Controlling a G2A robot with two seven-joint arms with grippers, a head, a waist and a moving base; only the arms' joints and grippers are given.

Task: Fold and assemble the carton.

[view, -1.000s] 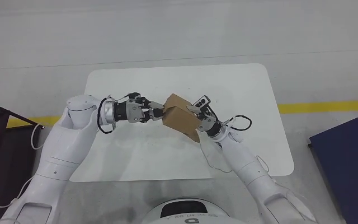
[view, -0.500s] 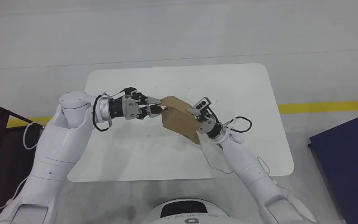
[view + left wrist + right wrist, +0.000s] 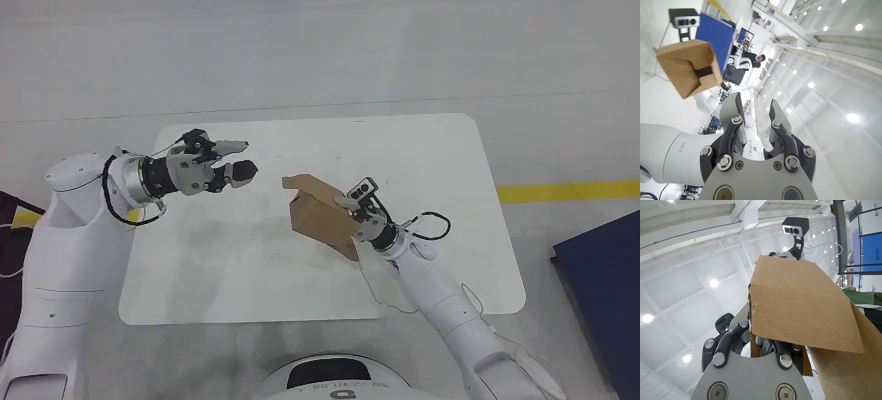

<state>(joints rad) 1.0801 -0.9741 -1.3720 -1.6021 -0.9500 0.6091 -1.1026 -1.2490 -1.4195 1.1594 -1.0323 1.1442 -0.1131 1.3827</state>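
A brown carton [image 3: 318,214] is held above the middle of the white table [image 3: 430,160], tilted, with one flap sticking out at its far-left corner. My right gripper [image 3: 350,212] is shut on the carton's right end. In the right wrist view the carton [image 3: 800,313] rises from between the fingers [image 3: 739,318] and hides their tips. My left gripper [image 3: 236,170] hangs open over the table's far-left part, well clear of the carton. In the left wrist view this gripper [image 3: 755,105] holds nothing, and the carton's partly folded end [image 3: 687,66] faces it.
A dark blue surface [image 3: 600,270] lies off the table to the right, and a yellow floor line [image 3: 570,190] runs behind it. A dark object [image 3: 15,235] stands at the left edge. The table's near-left part [image 3: 220,280] is bare.
My left gripper was at the carton's left end and has drawn back to the left and farther away, now open. The carton stays in my right gripper, barely shifted.
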